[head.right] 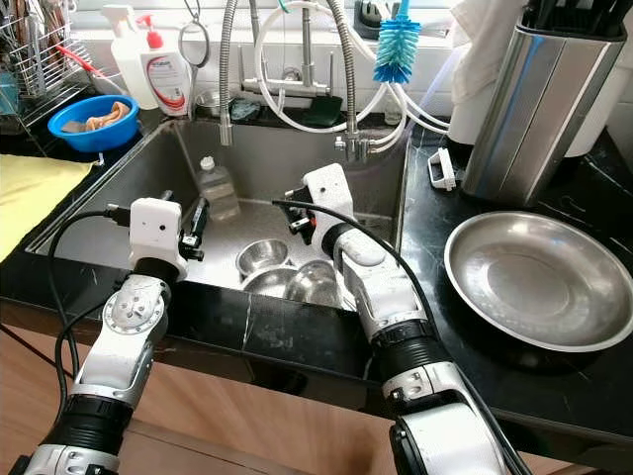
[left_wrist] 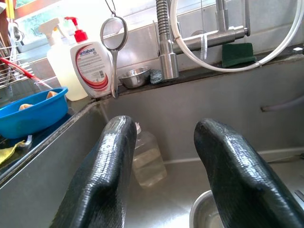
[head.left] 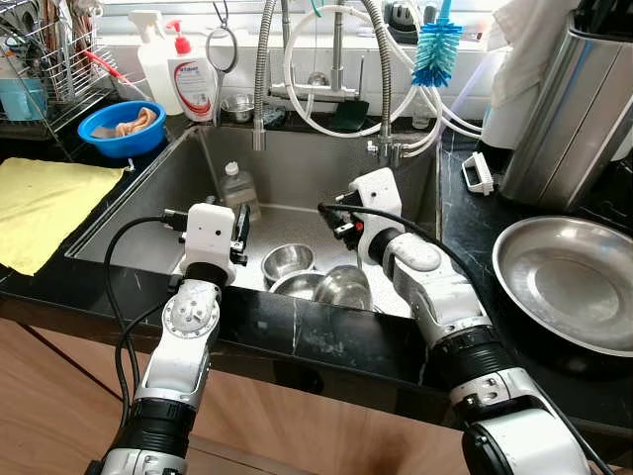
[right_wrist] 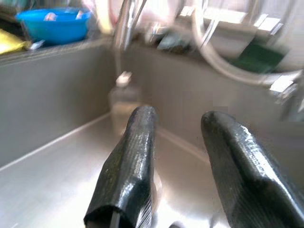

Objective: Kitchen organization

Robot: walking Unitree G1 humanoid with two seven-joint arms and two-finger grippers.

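Three steel bowls lie on the sink (head.left: 316, 163) floor: a small one (head.left: 287, 260) and two larger ones (head.left: 341, 287) against the front wall. A clear plastic bottle (head.left: 238, 190) stands at the sink's back left. My left gripper (left_wrist: 166, 180) hangs open over the sink's front left, pointing toward the bottle (left_wrist: 147, 161), with a bowl rim (left_wrist: 204, 216) just below it. My right gripper (right_wrist: 178, 171) is open too, just over the sink right of the bowls, nothing between its fingers. In the left eye view the left gripper (head.left: 240, 236) and right gripper (head.left: 341, 220) flank the small bowl.
A wide steel pan (head.left: 574, 282) rests on the black counter at right, below a tall steel canister (head.left: 584, 109). A blue bowl (head.left: 122, 127), soap bottle (head.left: 195, 84), dish rack (head.left: 40, 69) and yellow cloth (head.left: 45, 203) sit at left. Faucet hoses (head.left: 262, 79) and a blue brush (head.left: 436, 49) hang over the sink's back.
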